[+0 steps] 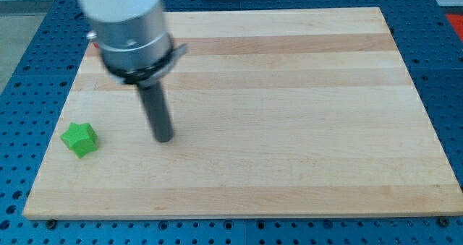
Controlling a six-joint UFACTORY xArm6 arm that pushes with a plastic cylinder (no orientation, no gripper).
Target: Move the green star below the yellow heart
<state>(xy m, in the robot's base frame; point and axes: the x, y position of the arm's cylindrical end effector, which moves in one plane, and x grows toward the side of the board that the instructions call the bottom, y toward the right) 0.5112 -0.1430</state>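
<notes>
A green star block (79,139) lies on the wooden board (289,115) near the view's lower left corner. My tip (164,139) rests on the board to the right of the green star, apart from it by a clear gap. The rod rises from the tip to the arm's grey body (126,24) at the view's upper left. No yellow heart shows in the view; the arm's body hides part of the board's upper left.
The board lies on a blue perforated table (22,93) that shows around all its edges. A small red thing (91,37) peeks out at the left of the arm's body.
</notes>
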